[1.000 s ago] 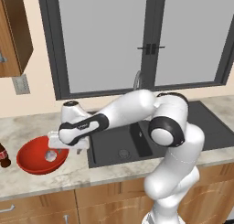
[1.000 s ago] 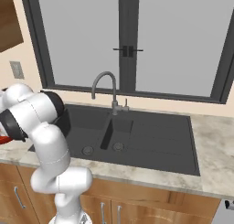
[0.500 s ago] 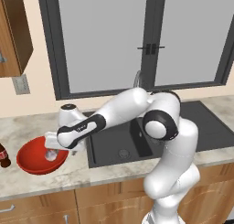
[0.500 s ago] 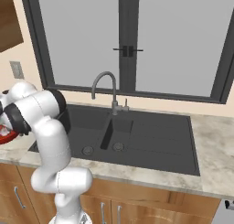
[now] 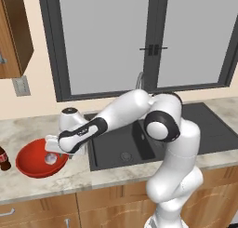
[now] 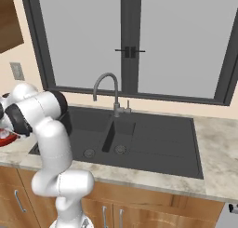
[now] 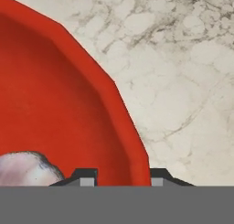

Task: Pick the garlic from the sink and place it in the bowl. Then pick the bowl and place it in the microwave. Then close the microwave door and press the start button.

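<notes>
Red bowl [image 5: 37, 163] is sitting on the counter [image 5: 28, 129] left of the sink [image 5: 139, 143], garlic [image 5: 49, 158] lying inside. No readable writing is showing anywhere. The arm is reaching left and low, the gripper [image 7: 118, 176] straddling the bowl's rim, seemingly pinching it.

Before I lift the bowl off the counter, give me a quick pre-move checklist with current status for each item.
1. Garlic lies inside the bowl: ok.
2. Gripper straddles the bowl's rim, one fingertip inside, one outside: ok.
3. Fingers clamped firmly on the rim: cannot tell.
4. Bowl sits flat on the counter: ok.
5. Soda bottle to the bowl's left stands apart from it: ok.
6. Microwave door open and ready: cannot tell.
</notes>
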